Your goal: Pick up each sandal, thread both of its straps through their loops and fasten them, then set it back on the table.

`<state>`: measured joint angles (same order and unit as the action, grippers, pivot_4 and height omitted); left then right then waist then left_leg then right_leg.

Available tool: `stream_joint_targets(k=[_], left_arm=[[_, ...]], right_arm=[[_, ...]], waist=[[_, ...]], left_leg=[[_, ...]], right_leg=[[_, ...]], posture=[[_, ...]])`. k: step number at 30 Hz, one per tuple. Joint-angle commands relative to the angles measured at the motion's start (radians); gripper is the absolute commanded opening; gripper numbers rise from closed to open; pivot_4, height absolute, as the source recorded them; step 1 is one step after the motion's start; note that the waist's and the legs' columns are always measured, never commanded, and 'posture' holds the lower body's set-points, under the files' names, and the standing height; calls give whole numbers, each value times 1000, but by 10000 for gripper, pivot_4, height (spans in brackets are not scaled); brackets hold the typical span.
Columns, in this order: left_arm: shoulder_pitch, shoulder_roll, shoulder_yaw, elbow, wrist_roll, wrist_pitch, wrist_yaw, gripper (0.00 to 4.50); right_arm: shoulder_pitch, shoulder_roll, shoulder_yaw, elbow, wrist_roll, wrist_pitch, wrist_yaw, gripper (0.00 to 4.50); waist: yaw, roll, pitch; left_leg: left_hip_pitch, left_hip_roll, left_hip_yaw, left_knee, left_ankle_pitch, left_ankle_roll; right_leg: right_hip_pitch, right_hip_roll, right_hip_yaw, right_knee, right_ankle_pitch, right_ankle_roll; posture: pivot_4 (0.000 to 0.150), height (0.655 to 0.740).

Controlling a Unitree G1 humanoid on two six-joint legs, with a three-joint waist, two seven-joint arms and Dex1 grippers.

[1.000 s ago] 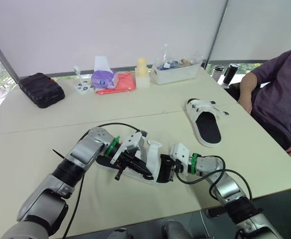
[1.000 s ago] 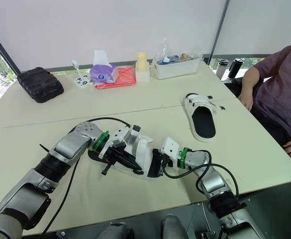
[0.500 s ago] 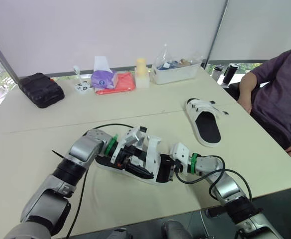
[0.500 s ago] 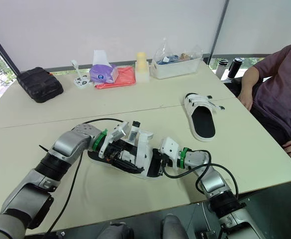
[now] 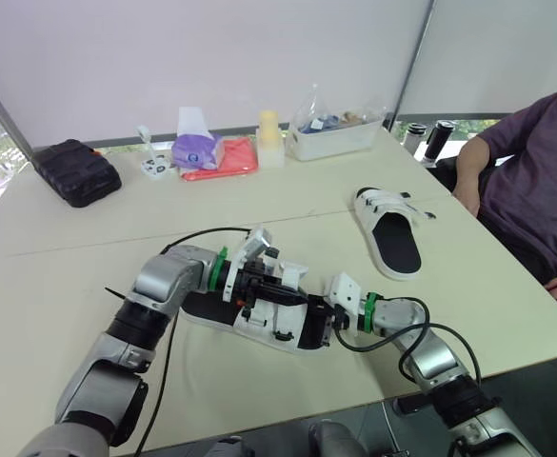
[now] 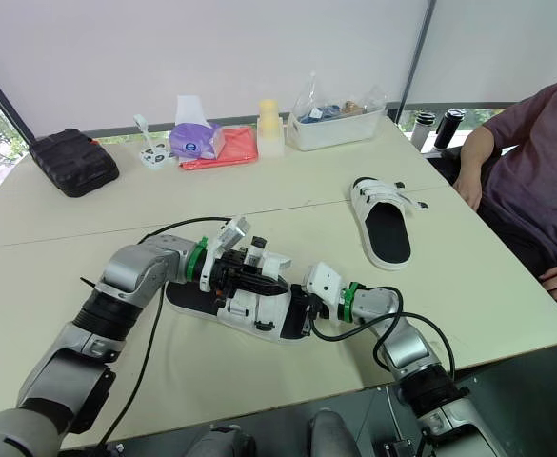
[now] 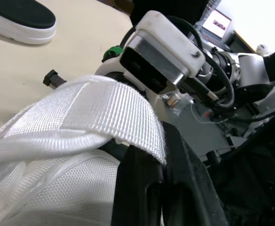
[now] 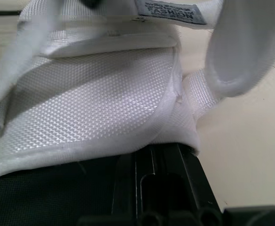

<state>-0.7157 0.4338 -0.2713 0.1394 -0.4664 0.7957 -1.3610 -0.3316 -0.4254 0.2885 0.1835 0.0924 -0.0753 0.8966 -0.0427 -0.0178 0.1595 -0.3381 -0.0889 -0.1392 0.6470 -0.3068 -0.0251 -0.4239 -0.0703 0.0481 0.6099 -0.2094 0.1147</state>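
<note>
Left eye view: the near sandal point(image 5: 283, 331) lies on the desk point(image 5: 88, 238) close to the robot, between the two arms; the right end effector point(image 5: 324, 324) is clamped on the edge of it nearest that arm, its mesh upper pressed against the black fingers point(image 8: 151, 183); the left end effector point(image 5: 267, 291) sits over the straps, and in the left wrist view a white woven strap point(image 7: 104, 113) drapes across it; whether it actually grips that strap I cannot tell. The far sandal point(image 5: 392, 233) rests well apart, towards the desk's right side. The risk, as I judge it, is the strap sliding free if the hold is loose; a hard pull could also twist the near sandal out of the right clamp, or drag it across the desk, so the strap misses its loop.
</note>
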Motion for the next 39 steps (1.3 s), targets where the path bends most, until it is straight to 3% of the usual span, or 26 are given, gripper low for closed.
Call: stream_joint_targets(k=[1,6,13,16,21,32,36,39], left_arm=[[13,29,-44,-56,14,-55,-50,207],[49,87,-133,-94,87,-177,-109,207],[54,73,-130,-77,94,-200,-86,207],[30,29,-80,-43,71,-179,-31,8847],[20,42,-30,-90,31,-118,-8,33025],[175,230,129,-392,-82,18,88,33025],[280,264,209,-521,-202,152,157,33025],[371,297,206,-570,-202,158,194,33025]], right_arm=[[33,-4,37,78,-61,36,-8,0],[37,-4,36,77,-61,34,-9,0],[38,-2,35,77,-61,35,-12,0],[37,-1,35,79,-61,36,-12,0],[33,2,36,84,-61,36,-12,0],[33,-2,36,105,-60,23,-1,0],[22,6,41,124,-59,15,8,0],[15,9,44,134,-61,10,15,0]], waist=[[0,0,0],[0,0,0],[0,0,0],[1,0,0],[0,0,0],[-1,0,0],[-1,0,0],[-2,0,0]], left_leg=[[0,0,0,0,0,0],[0,0,0,0,0,0],[0,0,0,0,0,0],[0,0,0,0,0,0],[0,0,0,0,0,0],[0,0,0,-1,0,0],[0,0,0,-1,0,0],[0,1,0,-1,0,0]], right_leg=[[0,0,0,0,0,0],[0,0,0,0,0,-1],[0,0,0,0,0,0],[0,0,0,0,0,0],[0,0,0,0,0,0],[0,0,0,0,-1,1],[0,0,0,0,-1,1],[0,0,0,0,-1,1]], posture=[[1500,7400],[1500,7400],[1500,7400],[1500,7400],[1500,7400],[1500,7400],[1500,7400],[1500,7400]])
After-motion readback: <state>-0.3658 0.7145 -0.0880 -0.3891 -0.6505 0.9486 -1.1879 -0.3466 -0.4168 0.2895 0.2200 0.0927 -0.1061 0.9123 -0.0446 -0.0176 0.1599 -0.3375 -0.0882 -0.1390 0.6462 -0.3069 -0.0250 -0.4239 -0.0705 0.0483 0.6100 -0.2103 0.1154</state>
